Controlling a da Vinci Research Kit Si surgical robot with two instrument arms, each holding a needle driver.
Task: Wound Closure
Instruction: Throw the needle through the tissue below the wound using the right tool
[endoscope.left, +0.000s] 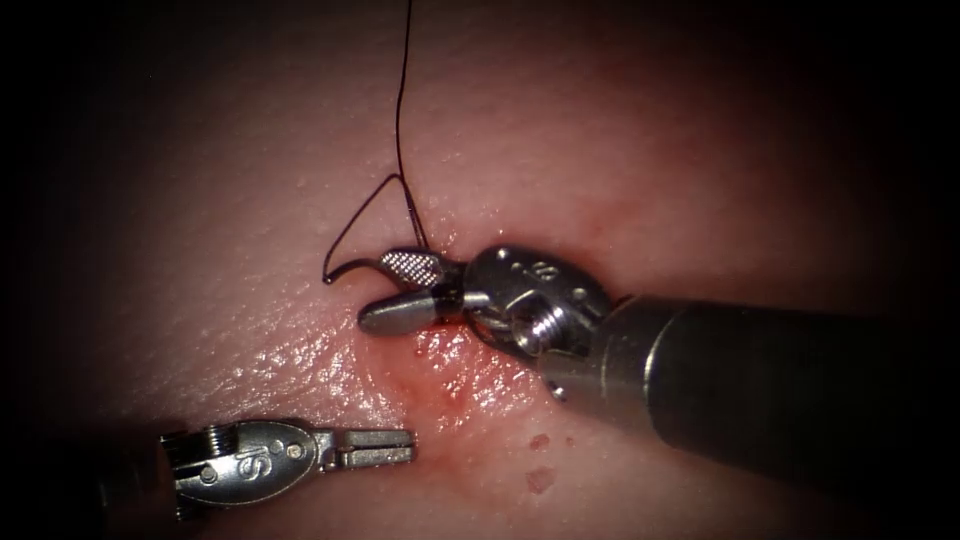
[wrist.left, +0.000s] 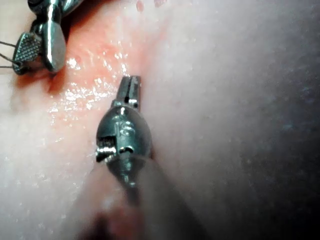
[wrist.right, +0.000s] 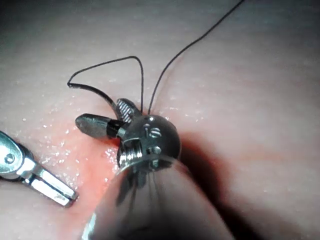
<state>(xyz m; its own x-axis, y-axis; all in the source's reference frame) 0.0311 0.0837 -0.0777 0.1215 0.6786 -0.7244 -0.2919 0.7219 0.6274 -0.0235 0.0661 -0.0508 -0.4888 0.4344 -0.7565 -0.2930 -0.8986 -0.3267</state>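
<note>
At the centre of the frame, the right claw (endoscope.left: 392, 292) stands open over the tissue (endoscope.left: 620, 150), its upper jaw touching the needle (endoscope.left: 352, 266); one thread (endoscope.left: 398, 120) loops upward. Lower left, the left claw (endoscope.left: 405, 447) is closed, holding nothing, beside red fluid (endoscope.left: 455, 385).

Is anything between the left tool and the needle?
Partly: the lower jaw of the right arm's open silver tool lies between the left arm's shut, empty silver tool and the thin curved needle on the pink tissue. The needle's left end is unobstructed.
</note>
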